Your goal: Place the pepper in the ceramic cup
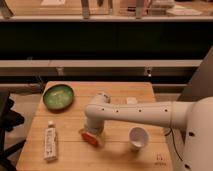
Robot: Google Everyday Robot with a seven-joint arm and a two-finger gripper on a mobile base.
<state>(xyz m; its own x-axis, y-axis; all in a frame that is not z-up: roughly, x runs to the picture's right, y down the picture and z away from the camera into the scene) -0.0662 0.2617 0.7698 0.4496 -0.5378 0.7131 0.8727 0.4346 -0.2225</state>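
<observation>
Left of the ceramic cup [138, 137], and clear of it, the pepper [89, 137] lies on the wooden worktop [117, 156]. Also left of the cup, the claw [92, 132] hangs from the white arm [140, 111] right over the pepper, fingers spread wide; whether they touch it I cannot tell. Farther left of the cup lie a white tube [50, 143] and, farther back, a green bowl [59, 96].

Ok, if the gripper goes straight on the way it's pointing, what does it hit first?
Probably the pepper: the gripper points down at the table right over it, though depth is unclear.
</observation>
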